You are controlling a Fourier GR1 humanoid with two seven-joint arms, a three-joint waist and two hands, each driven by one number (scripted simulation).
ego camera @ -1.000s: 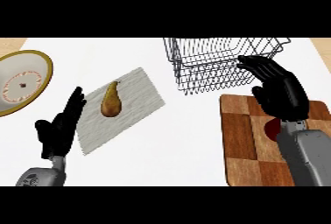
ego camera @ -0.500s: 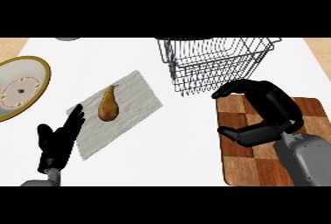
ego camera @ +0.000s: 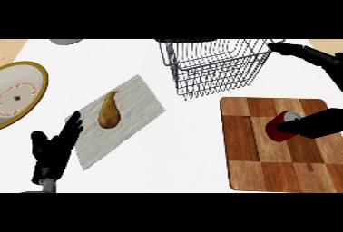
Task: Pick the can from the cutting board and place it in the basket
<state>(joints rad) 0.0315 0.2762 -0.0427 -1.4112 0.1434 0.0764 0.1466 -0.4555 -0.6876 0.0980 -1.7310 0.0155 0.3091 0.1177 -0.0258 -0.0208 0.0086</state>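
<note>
The thumb of the right hand [ego camera: 321, 123] against the red can [ego camera: 280, 127] could topple it.

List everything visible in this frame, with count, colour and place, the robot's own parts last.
can: one, red with a silver top, on the cutting board, right side.
cutting board: one, brown wood checker, lower right of the counter.
basket: one, dark wire, top centre-right.
pear: one, yellow-brown, on the cloth.
cloth: one, grey-white, centre left.
plate: one, white with a gold rim and red marks, left edge.
grey object: one, cut off at the top left, cannot tell what.
left hand: black, open, lower left beside the cloth.
right hand: black, thumb against the can, fingers by the basket's rim.
</note>
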